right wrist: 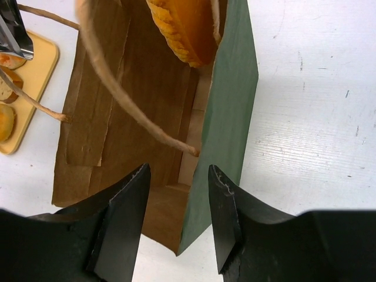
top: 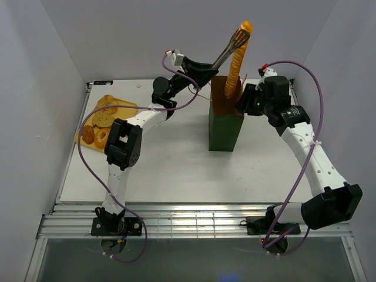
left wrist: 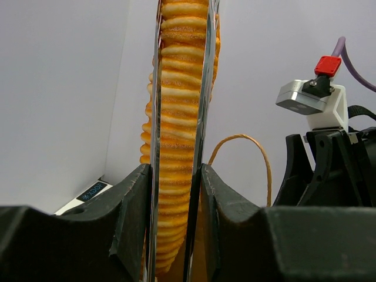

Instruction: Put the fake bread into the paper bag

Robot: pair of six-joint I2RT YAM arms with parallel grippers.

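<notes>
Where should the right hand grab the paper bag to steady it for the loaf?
Probably the top rim of the green side wall of the paper bag, with the right hand coming down from above. That wall stands upright and thin, sits between the open fingers, and is clear of the loaf.

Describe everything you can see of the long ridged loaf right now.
The long ridged loaf is orange-gold, ribbed crosswise, plastic-looking. It stands nearly upright, lower end inside the green paper bag, top well above its rim. The metal tongs pinch its sides, held by the left hand.
</notes>
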